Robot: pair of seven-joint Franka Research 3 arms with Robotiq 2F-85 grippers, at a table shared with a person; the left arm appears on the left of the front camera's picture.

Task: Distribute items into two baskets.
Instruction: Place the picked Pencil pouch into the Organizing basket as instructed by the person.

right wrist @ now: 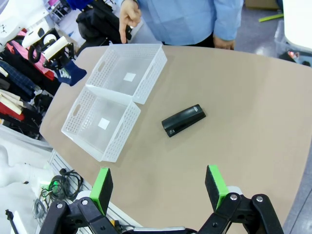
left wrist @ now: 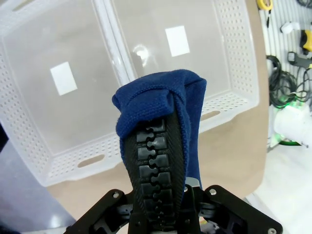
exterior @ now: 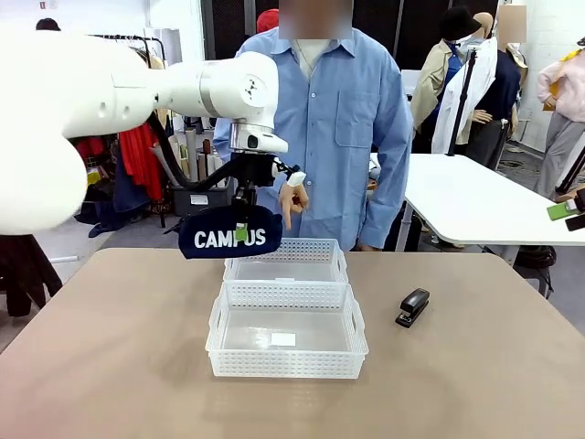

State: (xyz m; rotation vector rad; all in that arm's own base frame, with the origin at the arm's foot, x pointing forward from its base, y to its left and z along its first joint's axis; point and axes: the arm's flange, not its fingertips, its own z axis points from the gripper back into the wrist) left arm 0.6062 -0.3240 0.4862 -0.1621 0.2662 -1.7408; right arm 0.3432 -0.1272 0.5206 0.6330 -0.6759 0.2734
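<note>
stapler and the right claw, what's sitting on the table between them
Nothing. In the right wrist view, the stretch from the open right claw up to the stapler is bare table.

The near basket (exterior: 285,294) sits on the middle of the table (exterior: 110,347), and the second basket (exterior: 311,247) touches its far rim. A black stapler (exterior: 413,307) lies to the near basket's right, apart from it. Above and beyond the near basket's far left corner, the left gripper (exterior: 242,225) pinches a navy pouch (exterior: 218,240) printed "CAMPUS", which hangs clear of the table. Just beyond the pouch, a person's hand (exterior: 292,201) points downward.
</note>
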